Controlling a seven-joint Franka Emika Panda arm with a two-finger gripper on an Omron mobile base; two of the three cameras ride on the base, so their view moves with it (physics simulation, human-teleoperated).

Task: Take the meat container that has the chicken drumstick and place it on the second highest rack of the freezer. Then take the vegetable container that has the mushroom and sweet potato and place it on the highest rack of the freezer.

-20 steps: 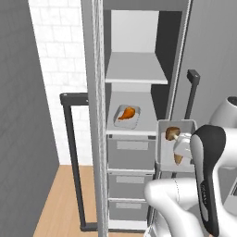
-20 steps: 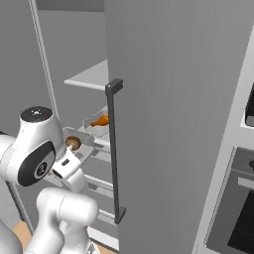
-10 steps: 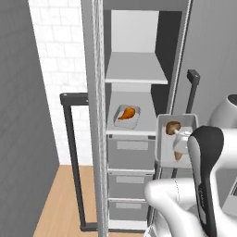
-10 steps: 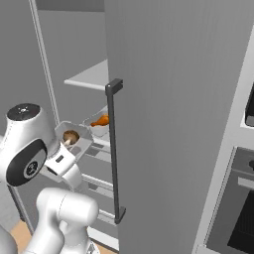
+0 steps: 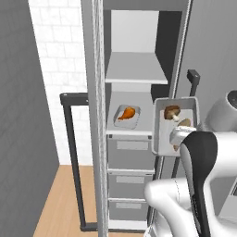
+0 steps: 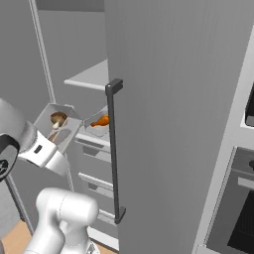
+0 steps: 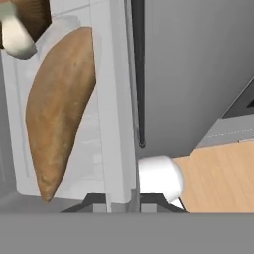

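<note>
Vegetable tray (image 5: 175, 125) with mushroom (image 5: 171, 111) and sweet potato (image 7: 59, 109), pinched in the jaws, has risen beside the freezer (image 5: 134, 81), nearing the top shelf (image 5: 135, 74); drumstick tray (image 5: 126, 115) already shelved below.

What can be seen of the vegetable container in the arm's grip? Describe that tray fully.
The vegetable container is a shallow light-grey rectangular tray, plastic by its look. It is held roughly level, its open face up, in front of the open freezer near the second shelf. The mushroom and sweet potato lie inside. The shut gripper clamps its rim.
</note>
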